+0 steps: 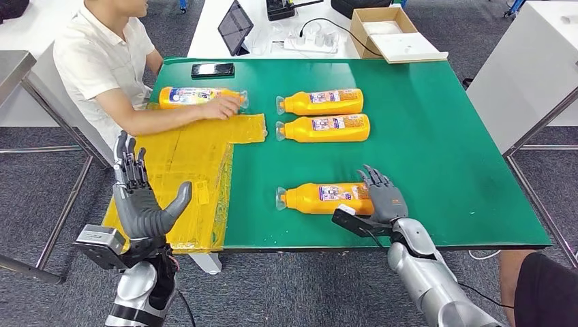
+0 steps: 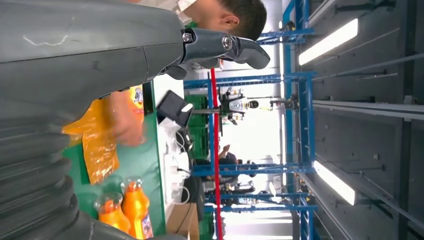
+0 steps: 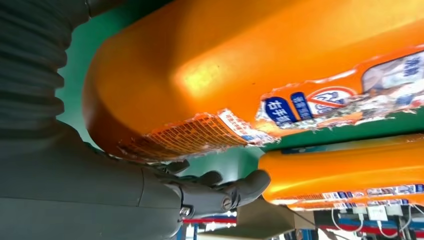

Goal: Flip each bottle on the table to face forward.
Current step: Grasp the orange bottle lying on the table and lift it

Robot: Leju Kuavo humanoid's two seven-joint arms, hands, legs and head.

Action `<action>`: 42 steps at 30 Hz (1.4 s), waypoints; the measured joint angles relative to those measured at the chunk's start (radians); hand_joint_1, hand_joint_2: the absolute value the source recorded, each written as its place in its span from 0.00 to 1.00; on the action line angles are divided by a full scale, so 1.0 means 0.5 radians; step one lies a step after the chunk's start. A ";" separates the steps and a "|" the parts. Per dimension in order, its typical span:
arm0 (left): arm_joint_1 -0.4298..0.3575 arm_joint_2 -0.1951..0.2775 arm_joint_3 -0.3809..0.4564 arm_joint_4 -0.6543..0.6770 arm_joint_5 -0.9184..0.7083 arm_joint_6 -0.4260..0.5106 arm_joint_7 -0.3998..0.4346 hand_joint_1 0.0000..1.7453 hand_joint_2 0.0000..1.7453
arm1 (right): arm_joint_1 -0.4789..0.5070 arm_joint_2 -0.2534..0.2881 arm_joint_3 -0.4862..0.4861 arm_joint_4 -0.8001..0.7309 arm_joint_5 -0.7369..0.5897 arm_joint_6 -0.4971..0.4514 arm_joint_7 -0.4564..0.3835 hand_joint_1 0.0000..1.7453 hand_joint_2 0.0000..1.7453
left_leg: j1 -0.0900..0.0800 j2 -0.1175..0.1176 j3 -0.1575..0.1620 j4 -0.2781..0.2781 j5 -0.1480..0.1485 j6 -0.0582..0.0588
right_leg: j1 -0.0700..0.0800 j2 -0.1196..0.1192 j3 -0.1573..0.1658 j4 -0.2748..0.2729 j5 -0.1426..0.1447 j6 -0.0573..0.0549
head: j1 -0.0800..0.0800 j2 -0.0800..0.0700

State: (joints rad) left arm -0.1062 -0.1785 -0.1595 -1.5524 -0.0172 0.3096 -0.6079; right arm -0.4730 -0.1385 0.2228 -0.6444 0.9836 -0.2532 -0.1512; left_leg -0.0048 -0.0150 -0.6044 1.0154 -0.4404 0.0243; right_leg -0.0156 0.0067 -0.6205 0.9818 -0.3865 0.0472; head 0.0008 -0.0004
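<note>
a: reaching for the nearest bottle (image 1: 326,197), i'd say. the right hand (image 1: 382,195) lies at that bottle's base end with fingers spread over it, and in the right wrist view the bottle's orange base (image 3: 210,75) sits right against the palm, a finger out past it. whether the fingers actually clasp it, i cannot tell.

b: and the left hand (image 1: 140,197)?

a: raised beside the table's near-left corner, fingers straight up and apart, nothing in it. released.

b: where do the other bottles lie?

a: two (image 1: 320,102) (image 1: 324,127) lie side by side further back on the green table (image 1: 443,136), caps toward the robot's left, labels up. a fourth (image 1: 198,96) lies at the far left by the yellow sheet (image 1: 184,170), under a person's hand (image 1: 221,107).

b: so which step is this?

a: my judgement: the near bottle is the one being reached for. its label already seems to show upward, so it may be about finished or about to be checked. if it needs turning, the next move calls for closing the fingers round the body and rolling it about its long axis without nudging it off the near edge.

b: anything readable?

a: the labels carry blue, white and red print, torn at the edge in the wrist view. there are chinese characters on a blue patch (image 3: 282,110), too skewed for me to read surely. no brand i can make out.
</note>
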 joint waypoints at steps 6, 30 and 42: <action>-0.007 0.001 0.000 0.004 0.008 -0.037 0.009 0.00 1.00 | -0.080 0.007 0.017 0.107 0.008 0.098 0.017 0.51 1.00 | 0.000 0.008 0.005 0.000 0.000 0.000 | 0.000 0.002 0.003 0.000 0.000 0.000 | 0.000 0.000; -0.037 0.011 0.000 0.055 0.189 -0.185 0.060 0.00 1.00 | -0.040 0.061 -0.004 0.104 -0.635 0.248 -0.561 1.00 1.00 | 0.001 0.009 0.006 0.000 0.000 0.000 | 0.001 0.003 0.004 0.000 0.001 0.000 | 0.000 0.000; 0.012 -0.035 -0.008 0.131 0.642 -0.188 0.385 0.00 1.00 | 0.217 0.209 -0.153 -0.443 -1.143 -0.088 -0.743 1.00 1.00 | 0.001 0.005 -0.001 0.000 -0.001 0.000 | 0.001 0.002 -0.002 0.001 0.000 0.001 | 0.000 0.000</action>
State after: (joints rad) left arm -0.1002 -0.1958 -0.1633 -1.4869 0.3036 0.2158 -0.4156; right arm -0.3645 -0.0339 0.1461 -0.8658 0.4123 -0.2973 -0.5227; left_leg -0.0045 -0.0126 -0.6048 1.0154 -0.4409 0.0243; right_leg -0.0153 0.0078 -0.6212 0.9821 -0.3866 0.0476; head 0.0009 -0.0004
